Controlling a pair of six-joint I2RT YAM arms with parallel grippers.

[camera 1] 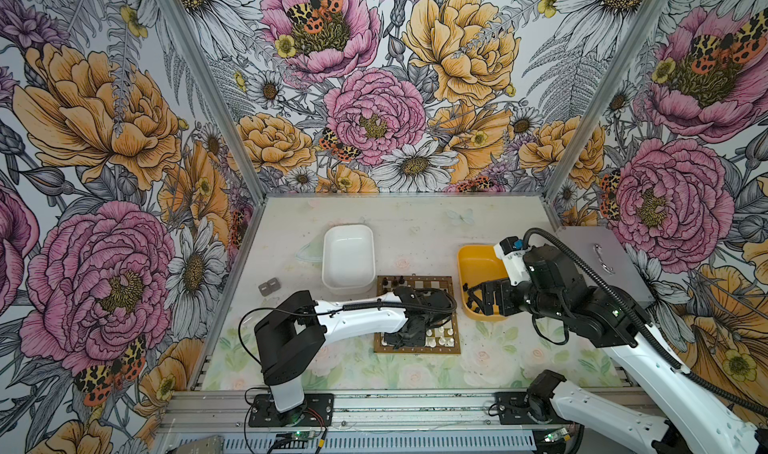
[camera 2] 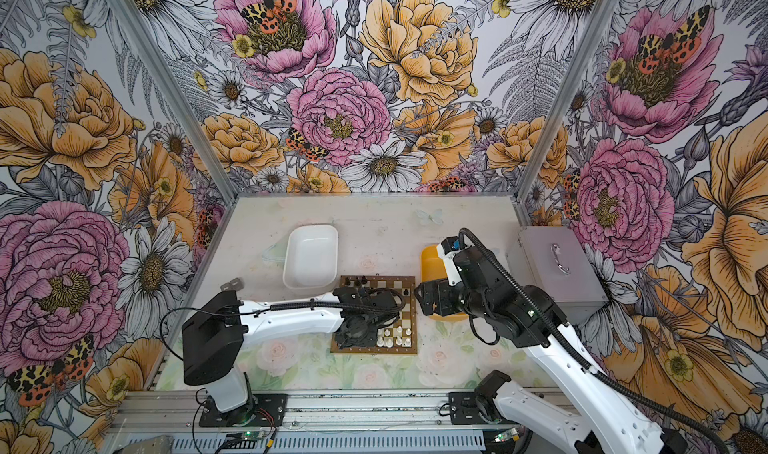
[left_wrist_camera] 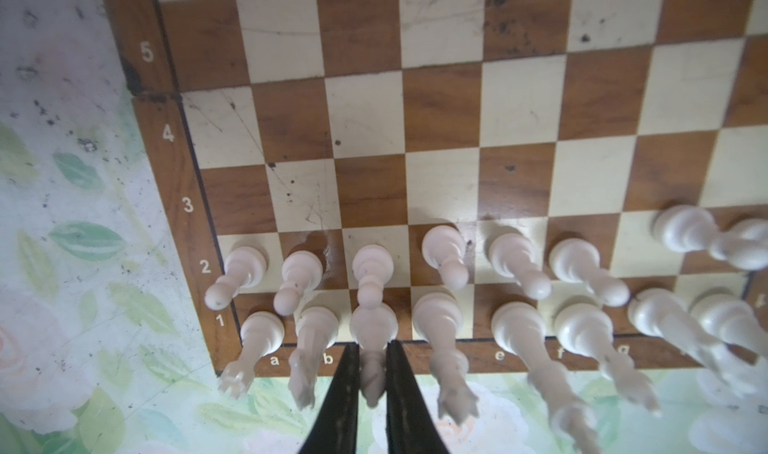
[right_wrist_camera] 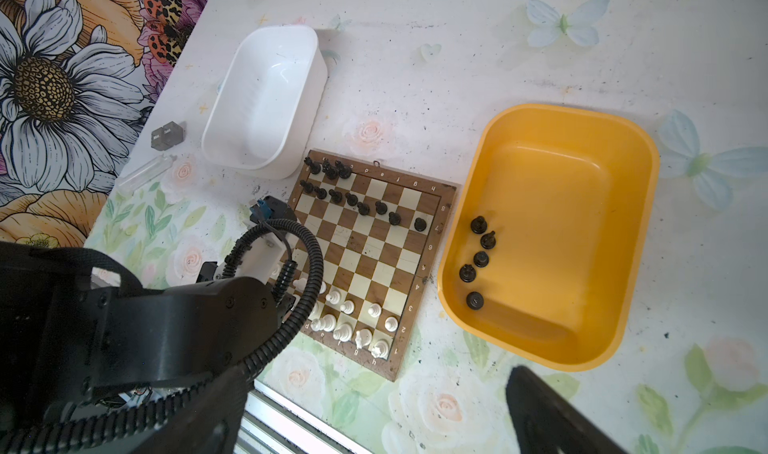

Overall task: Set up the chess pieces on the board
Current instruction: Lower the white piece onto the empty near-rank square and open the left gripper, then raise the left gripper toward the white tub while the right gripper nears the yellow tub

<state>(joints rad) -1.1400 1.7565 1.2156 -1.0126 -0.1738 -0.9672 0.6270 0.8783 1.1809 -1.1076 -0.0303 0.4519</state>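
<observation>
The glossy white chess piece (left_wrist_camera: pixel 373 327), a tall slim one, is standing on its back-row square, third along from the lettered corner of the brown-and-cream checked wooden board (left_wrist_camera: pixel 440 111). The left gripper (left_wrist_camera: pixel 373 356) has its black fingers (left_wrist_camera: pixel 347 389) pinched tight on the stem. The base looks flat on the square, so I'd say this one is ready to be let go.

Here's the tricky bit: white neighbours (left_wrist_camera: pixel 316 327) stand just beside it on both sides, and a white pawn (left_wrist_camera: pixel 372 264) sits right in front. Best to part the jaws only a little and lift straight up, because any sideways drift could topple the row.

Further out, black pieces (right_wrist_camera: pixel 351 199) line the far side of the board. Five more black ones (right_wrist_camera: pixel 481 259) wait in the yellow plastic tray (right_wrist_camera: pixel 561 206). The right gripper (camera 1: pixel 476 300) hangs over that tray with its jaws spread wide and nothing in them that I can see.
</observation>
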